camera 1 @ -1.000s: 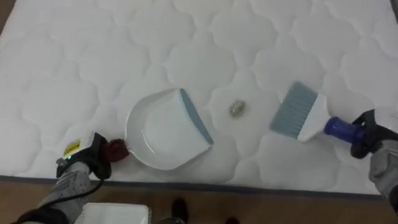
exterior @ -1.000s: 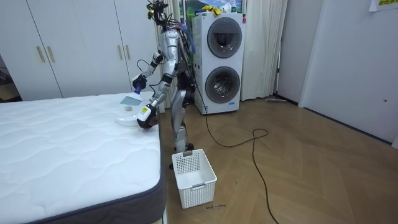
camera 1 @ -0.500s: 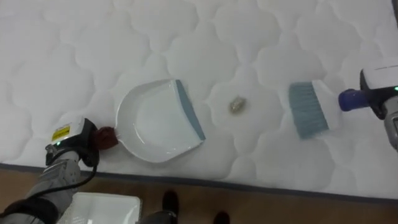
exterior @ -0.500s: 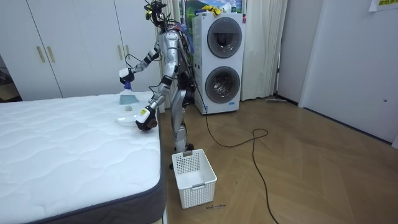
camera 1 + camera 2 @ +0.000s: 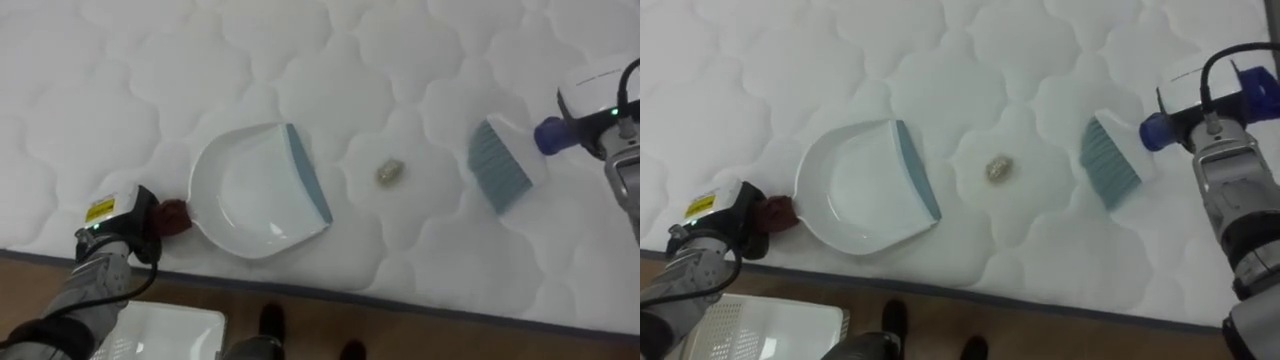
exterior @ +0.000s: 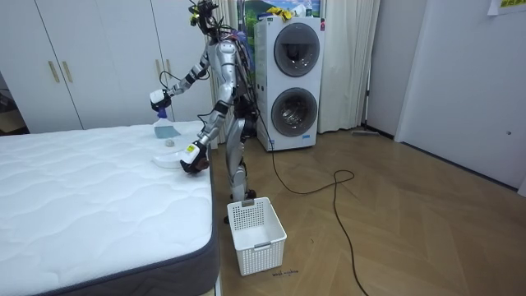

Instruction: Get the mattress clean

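While the robot stands on the wood floor at the near edge of the bed [image 5: 120,90], close to one of its corners, we look down on the bed's quilted white top. In the room view two stacked washing machines [image 6: 292,82] stand behind the robot, and a white basket [image 6: 256,234] sits on the floor by its feet. A white dustpan [image 5: 250,195] with a grey-blue lip lies flat near that near edge. The left hand [image 5: 125,225] has its fingers curled round the dustpan's dark red handle. Further right, the right hand [image 5: 1240,95] is closed round the blue handle of a brush [image 5: 498,165], whose bristles face the dustpan. We cannot tell whether they touch the bed. A small crumpled scrap [image 5: 388,173] lies between lip and bristles, apart from both.
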### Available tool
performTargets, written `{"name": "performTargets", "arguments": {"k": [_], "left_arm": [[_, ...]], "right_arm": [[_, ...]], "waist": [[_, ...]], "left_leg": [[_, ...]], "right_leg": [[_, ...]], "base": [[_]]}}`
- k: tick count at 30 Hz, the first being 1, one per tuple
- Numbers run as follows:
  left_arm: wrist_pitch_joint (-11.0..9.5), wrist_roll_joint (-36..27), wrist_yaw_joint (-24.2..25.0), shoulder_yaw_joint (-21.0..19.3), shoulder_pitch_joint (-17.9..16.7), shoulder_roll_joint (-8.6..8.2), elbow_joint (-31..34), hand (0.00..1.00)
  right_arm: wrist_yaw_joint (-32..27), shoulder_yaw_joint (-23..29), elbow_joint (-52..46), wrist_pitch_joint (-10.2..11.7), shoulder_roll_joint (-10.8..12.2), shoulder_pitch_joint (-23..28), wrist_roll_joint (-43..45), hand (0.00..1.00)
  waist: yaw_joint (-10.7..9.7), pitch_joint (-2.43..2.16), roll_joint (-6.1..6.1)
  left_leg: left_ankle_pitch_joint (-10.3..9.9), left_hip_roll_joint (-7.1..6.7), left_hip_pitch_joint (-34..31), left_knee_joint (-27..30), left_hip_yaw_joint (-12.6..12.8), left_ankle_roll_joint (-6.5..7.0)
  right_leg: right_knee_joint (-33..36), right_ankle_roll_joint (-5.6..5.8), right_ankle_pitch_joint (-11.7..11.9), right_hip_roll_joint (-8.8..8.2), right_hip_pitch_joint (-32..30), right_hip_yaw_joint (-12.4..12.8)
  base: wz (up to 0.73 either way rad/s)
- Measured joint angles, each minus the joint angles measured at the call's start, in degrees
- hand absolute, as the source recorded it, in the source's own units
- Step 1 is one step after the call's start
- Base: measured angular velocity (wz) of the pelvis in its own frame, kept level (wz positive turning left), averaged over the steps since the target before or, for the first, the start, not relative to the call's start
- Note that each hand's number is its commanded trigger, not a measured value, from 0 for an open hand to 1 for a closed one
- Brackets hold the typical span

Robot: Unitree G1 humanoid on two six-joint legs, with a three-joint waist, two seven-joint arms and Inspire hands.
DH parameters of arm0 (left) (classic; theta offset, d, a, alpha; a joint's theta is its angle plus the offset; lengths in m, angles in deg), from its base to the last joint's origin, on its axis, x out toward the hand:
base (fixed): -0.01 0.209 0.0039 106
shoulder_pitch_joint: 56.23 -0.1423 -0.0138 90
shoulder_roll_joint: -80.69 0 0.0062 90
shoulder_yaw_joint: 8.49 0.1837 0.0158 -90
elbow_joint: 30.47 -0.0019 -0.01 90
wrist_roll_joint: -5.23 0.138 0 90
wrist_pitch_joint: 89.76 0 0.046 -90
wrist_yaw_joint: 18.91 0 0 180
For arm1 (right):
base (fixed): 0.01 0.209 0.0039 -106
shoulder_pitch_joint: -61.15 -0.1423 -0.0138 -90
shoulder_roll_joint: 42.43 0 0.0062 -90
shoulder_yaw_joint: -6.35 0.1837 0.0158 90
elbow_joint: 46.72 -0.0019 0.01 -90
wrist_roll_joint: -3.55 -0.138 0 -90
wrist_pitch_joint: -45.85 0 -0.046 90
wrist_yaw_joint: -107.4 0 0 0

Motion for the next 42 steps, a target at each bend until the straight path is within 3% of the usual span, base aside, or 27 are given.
{"name": "performTargets", "arguments": {"k": [5, 13, 18, 21, 30, 42], "left_arm": [[0.5, 0.0, 0.9, -0.3, 0.0, 0.0, -0.1, 1.0], [0.5, 0.5, 2.6, -1.6, 0.0, -0.07, -0.1, 1.0], [1.6, 0.4, 3.0, -1.5, 0.1, -1.66, 0.2, 1.0], [1.5, 0.5, 3.3, -1.4, 0.1, -1.72, 0.4, 1.0], [1.8, 1.3, 4.1, -1.4, 0.8, -2.28, 0.5, 1.0], [1.0, 1.6, 5.3, -1.4, 1.3, -2.38, 0.6, 1.0]], "right_arm": [[0.4, 0.1, 0.1, 0.0, 0.9, 0.0, 0.0, 1.0], [2.9, 0.7, -1.7, -2.2, 2.1, 0.2, -1.6, 1.0], [6.7, 0.7, -2.5, -3.9, 3.2, 0.3, -8.2, 1.0], [7.9, 0.7, -3.5, -4.4, 3.8, 0.3, -10.1, 1.0], [11.1, 0.6, -4.2, -3.6, 7.3, 0.3, -14.8, 1.0], [12.5, 0.3, -8.9, -3.6, 7.8, 2.5, -15.9, 1.0]], "waist": [[0.1, 0.01, 0.03], [0.0, 0.06, 0.17], [0.0, 0.17, 1.23], [0.1, 0.06, 1.81], [0.2, -0.04, 3.27], [-0.3, -0.03, 3.29]], "left_leg": [[0.1, 0.42, 0.7, -0.6, 0.0, -0.12], [0.1, 0.38, 0.9, -0.9, -0.2, -0.15], [0.0, 0.16, 1.3, -0.9, -1.3, -0.2], [0.0, 0.14, 1.2, -0.8, -1.5, -0.23], [0.1, 0.11, 0.6, -0.8, -1.5, -0.29], [0.1, 0.28, 1.0, -1.0, -1.1, -0.38]], "right_leg": [[-2.4, -0.07, 1.1, 0.61, 1.5, -0.8], [-2.7, -0.14, 1.1, 0.29, 1.9, -2.8], [-3.6, -0.15, 1.3, 0.38, 3.1, -3.8], [-3.5, -0.15, 1.3, 0.39, 3.1, -3.8], [-3.5, -0.15, 1.3, 0.38, 2.3, -3.8], [-3.1, -0.18, 1.3, 0.37, 2.2, -3.6]], "base": [[-0.02], [0.01], [0.08], [0.0], [0.0], [-0.01]]}}
